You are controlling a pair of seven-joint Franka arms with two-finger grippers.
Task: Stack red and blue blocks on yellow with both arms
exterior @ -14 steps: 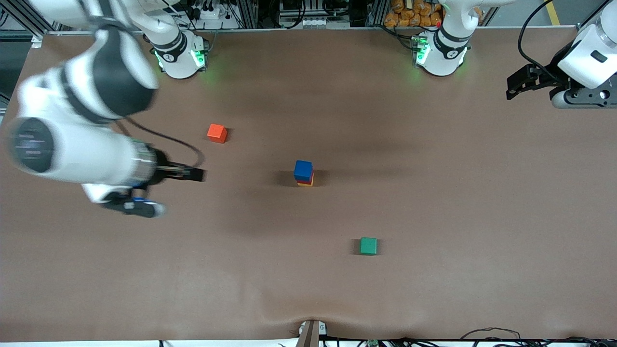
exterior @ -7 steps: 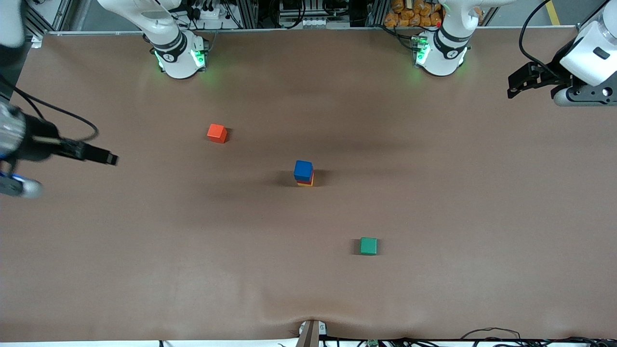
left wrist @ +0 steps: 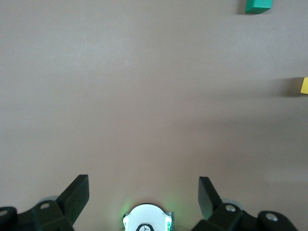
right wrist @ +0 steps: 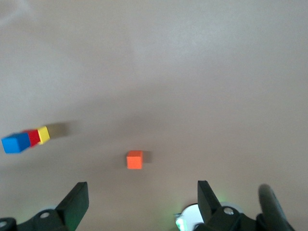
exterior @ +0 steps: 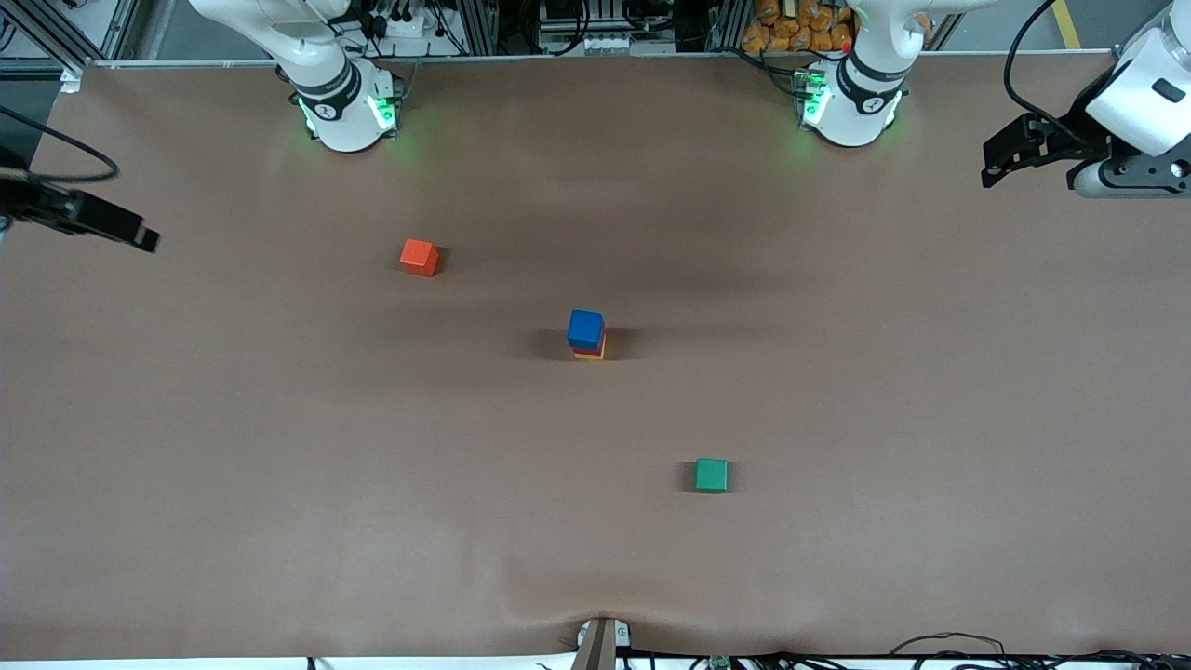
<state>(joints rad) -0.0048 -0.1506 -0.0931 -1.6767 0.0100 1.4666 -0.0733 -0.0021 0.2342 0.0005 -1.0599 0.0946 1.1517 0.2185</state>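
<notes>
Both grippers stand spread and empty: the left gripper (left wrist: 143, 192) over the table's edge at the left arm's end, the right gripper (right wrist: 143, 197) over the edge at the right arm's end, each well apart from the tower. At mid-table the blue block (exterior: 585, 328) sits on the red block (exterior: 589, 351), which sits on the yellow block (exterior: 590, 355); the orange cube (exterior: 419, 257) and green cube (exterior: 712, 475) lie apart. The stack appears complete, so the chief risk is probably a topple, should either arm sweep low across the middle.
</notes>
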